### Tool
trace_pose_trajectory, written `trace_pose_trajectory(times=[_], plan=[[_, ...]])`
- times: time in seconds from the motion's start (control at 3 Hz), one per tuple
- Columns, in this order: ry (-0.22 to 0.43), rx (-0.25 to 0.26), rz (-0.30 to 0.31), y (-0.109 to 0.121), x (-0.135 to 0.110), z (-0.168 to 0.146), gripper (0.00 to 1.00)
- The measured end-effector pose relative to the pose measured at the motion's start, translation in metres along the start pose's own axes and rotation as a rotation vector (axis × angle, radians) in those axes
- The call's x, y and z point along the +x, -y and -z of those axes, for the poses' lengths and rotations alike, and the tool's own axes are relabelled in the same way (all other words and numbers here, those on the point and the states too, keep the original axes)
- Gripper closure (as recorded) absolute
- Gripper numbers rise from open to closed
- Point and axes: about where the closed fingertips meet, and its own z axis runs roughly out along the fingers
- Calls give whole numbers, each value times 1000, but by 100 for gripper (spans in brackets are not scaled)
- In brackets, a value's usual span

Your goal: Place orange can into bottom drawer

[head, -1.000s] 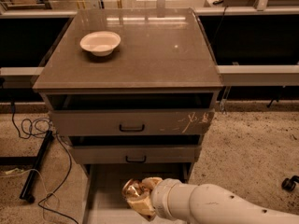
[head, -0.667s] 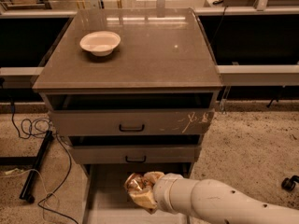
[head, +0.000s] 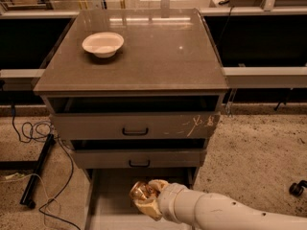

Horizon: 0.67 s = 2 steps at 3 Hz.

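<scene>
The orange can [head: 139,190] is a shiny golden-brown dented can held in my gripper [head: 145,197], whose pale fingers wrap around it. The gripper hangs over the bottom drawer [head: 103,210], which is pulled out below the cabinet, showing a flat pale-grey floor. My white arm [head: 225,213] reaches in from the lower right. The can sits above the drawer floor, near the drawer's middle; whether it touches the floor is hidden.
Two upper drawers with black handles [head: 135,131] [head: 139,164] are slightly open above. A white bowl [head: 102,43] sits on the cabinet top [head: 158,56]. Black cables and a stand leg [head: 36,174] lie on the floor at left. A caster [head: 297,188] is at right.
The gripper with the can has moved slightly down and back toward the cabinet over the bottom drawer. Nothing else has moved.
</scene>
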Motion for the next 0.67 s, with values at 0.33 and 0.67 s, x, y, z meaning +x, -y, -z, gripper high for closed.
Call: trace_pose_trajectory(times=[0.33,0.67], plan=[[5,-1,58,23,2,-22,100],[5,-1,58,23,2,-22,100]])
